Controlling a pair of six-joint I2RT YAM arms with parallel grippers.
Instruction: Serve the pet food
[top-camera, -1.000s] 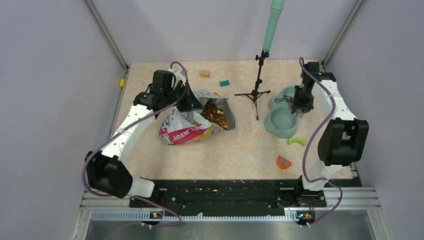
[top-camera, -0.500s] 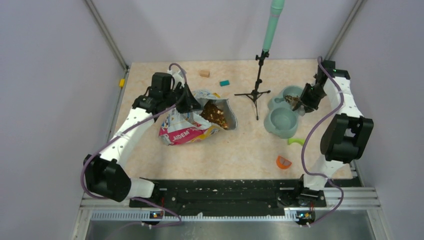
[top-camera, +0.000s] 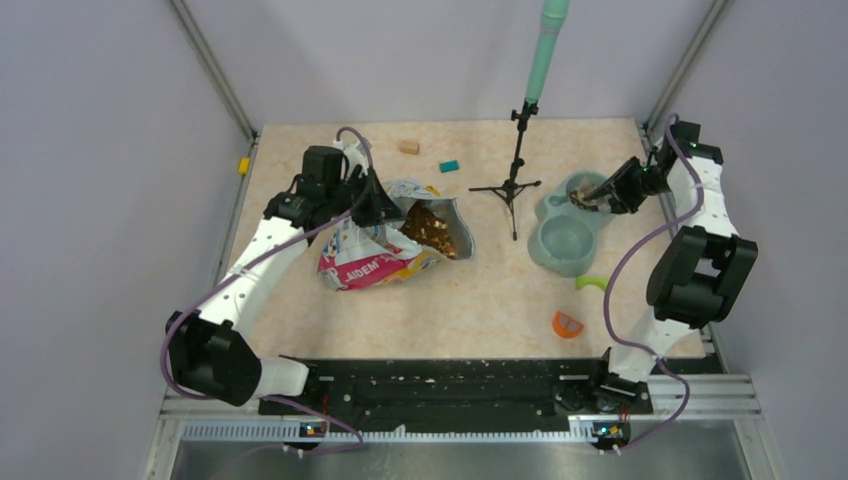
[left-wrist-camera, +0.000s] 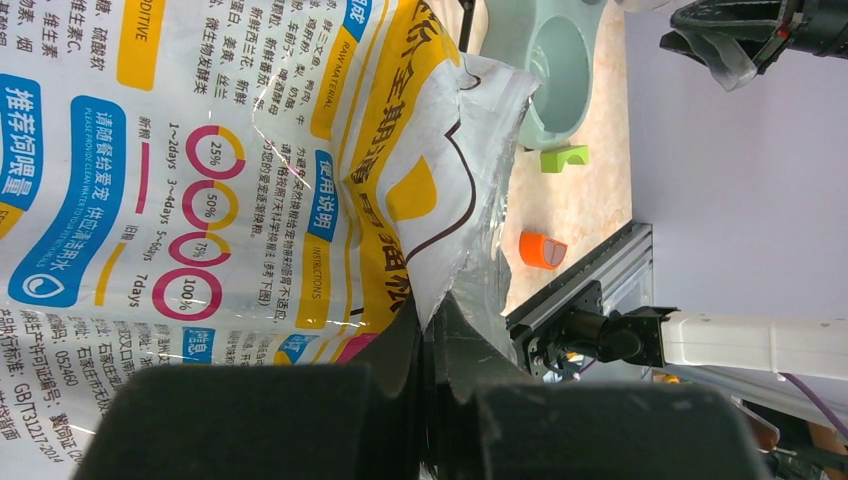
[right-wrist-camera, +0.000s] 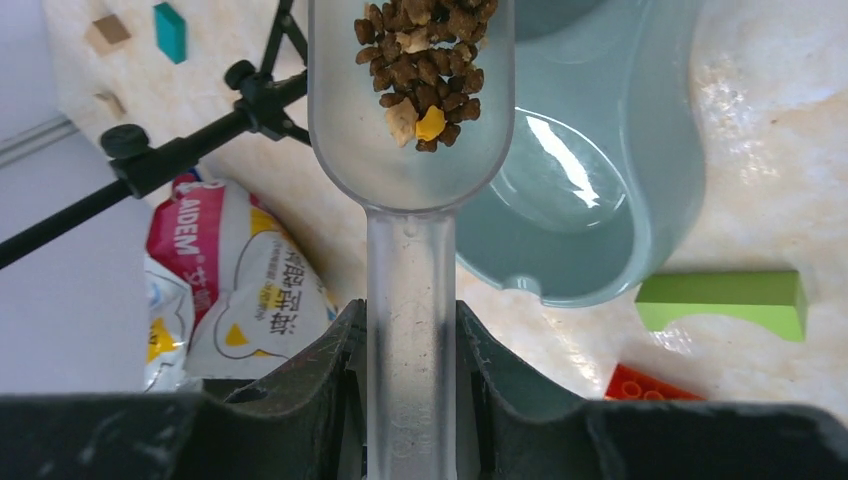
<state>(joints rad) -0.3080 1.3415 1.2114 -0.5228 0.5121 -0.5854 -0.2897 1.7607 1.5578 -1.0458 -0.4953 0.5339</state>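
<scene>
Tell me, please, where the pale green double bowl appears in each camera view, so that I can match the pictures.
Top external: the double bowl lies right of centre, just right of the tripod stand.
Left wrist: the bowl is at the top edge, right of the bag, and is partly cut off.
Right wrist: the bowl is in the upper right, beneath the scoop.
Shared landmark: the lime green block beside the bowl.

The scoop (right-wrist-camera: 410, 190) is frosted clear plastic, the bowl (right-wrist-camera: 600, 200) glossy plastic, the bag (left-wrist-camera: 200, 150) crinkly shiny film, the kibble (right-wrist-camera: 425, 50) matt.
</scene>
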